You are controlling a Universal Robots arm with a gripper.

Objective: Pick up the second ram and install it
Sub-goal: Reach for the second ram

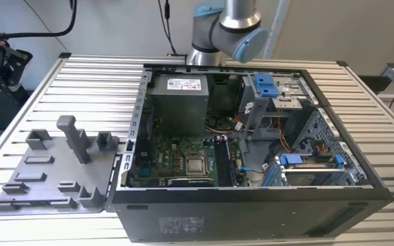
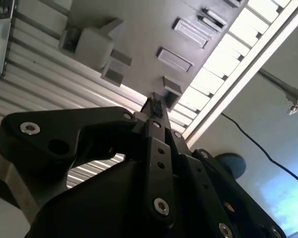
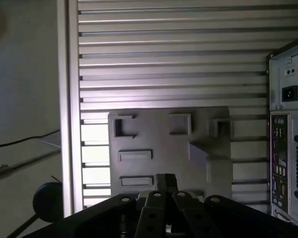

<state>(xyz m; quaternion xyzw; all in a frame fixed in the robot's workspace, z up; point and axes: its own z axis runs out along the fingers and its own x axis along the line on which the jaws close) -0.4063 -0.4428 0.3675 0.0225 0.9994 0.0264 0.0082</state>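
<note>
Exterior view: second ram (image 1: 222, 161) in motherboard (image 1: 173, 151); end effector (image 3: 166, 179) over tray (image 3: 154, 131).

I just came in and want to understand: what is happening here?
A robot arm holds its tool above the grey tray on the slatted table, beside the open computer case. The fingers look closed; they grip nothing.

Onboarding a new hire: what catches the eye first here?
The open PC case sits on the slatted table, board and blue clips exposed. A grey tray with upright blocks lies at its side, on the exterior view's left. In the first wrist view the gripper hangs above that tray.
</note>
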